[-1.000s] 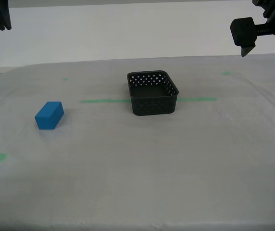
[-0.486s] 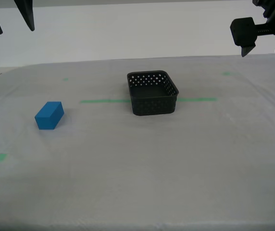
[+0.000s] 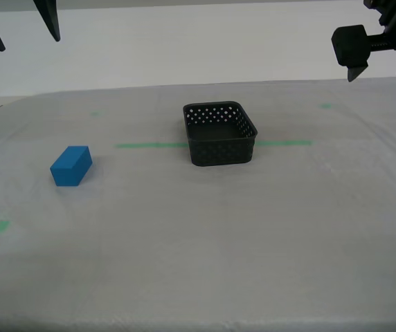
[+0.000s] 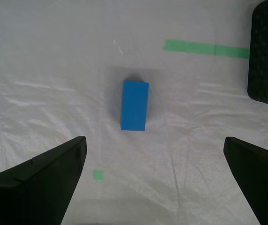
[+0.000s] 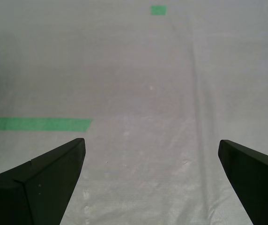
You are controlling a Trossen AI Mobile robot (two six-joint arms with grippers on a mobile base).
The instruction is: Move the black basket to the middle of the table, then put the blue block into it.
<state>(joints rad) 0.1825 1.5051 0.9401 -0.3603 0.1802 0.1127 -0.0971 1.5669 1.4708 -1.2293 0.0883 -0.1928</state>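
The black basket (image 3: 219, 133) stands upright and empty on the table (image 3: 253, 242), across the green tape line near the middle. One wall of the basket (image 4: 267, 51) shows in the second wrist view. The blue block (image 3: 71, 166) lies towards the exterior view's left; in the second wrist view the blue block (image 4: 134, 104) sits ahead of the fingers, untouched. My second gripper (image 3: 23, 38) (image 4: 155, 140) hangs open high at the exterior view's upper left. My first gripper (image 3: 378, 72) (image 5: 150, 140) is open and empty, high at the exterior view's upper right, over bare cloth.
A green tape line (image 3: 149, 145) runs across the cloth on both sides of the basket. Small green tape bits (image 3: 2, 225) lie near the exterior view's left edge and at the far right (image 3: 327, 106). A white wall stands behind the table.
The second gripper has come further into the exterior view's upper left, shifting rightwards so both fingers now show. Basket, block and first gripper have not moved.
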